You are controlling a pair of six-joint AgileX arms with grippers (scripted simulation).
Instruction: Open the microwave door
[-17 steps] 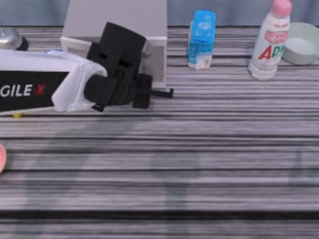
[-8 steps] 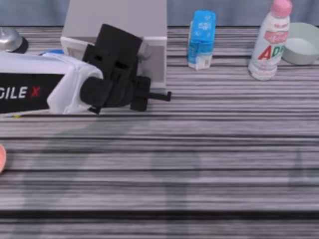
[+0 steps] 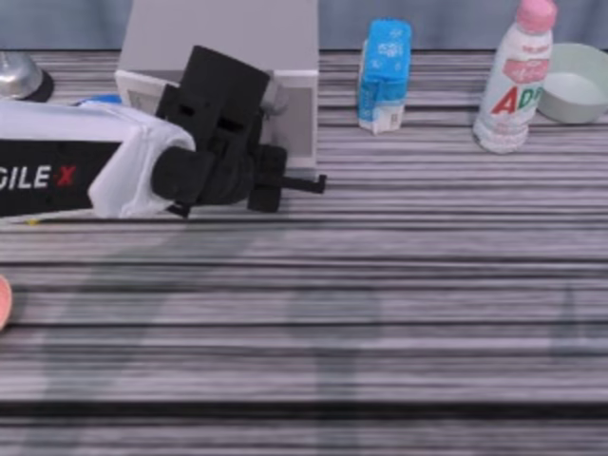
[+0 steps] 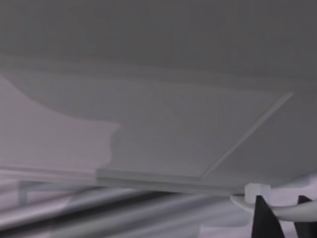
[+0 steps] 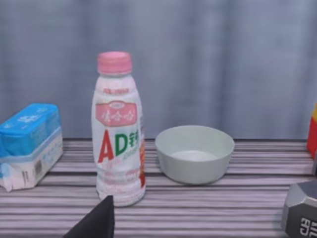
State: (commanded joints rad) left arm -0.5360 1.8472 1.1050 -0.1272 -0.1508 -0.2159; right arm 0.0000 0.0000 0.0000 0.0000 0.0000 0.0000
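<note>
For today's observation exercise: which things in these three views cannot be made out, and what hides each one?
- Microwave door: top view, mostly behind the left arm's wrist.
- Left gripper: whether it grips the door's handle; top view, too small.
- Right gripper: outside the top view.
- Left wrist view: a grey surface fills it; which part of the microwave is unclear.

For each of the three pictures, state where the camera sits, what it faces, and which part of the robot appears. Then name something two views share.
Top view: above the table, looking down on the microwave; the left arm reaches to its front with the left gripper.
Left wrist view: on the left arm, close against the grey microwave door; dark fingertips show.
Right wrist view: on the right arm, facing the bottle, bowl and blue carton; a dark finger shows.
Shared: top and right wrist views both show the bottle, bowl and carton.
</note>
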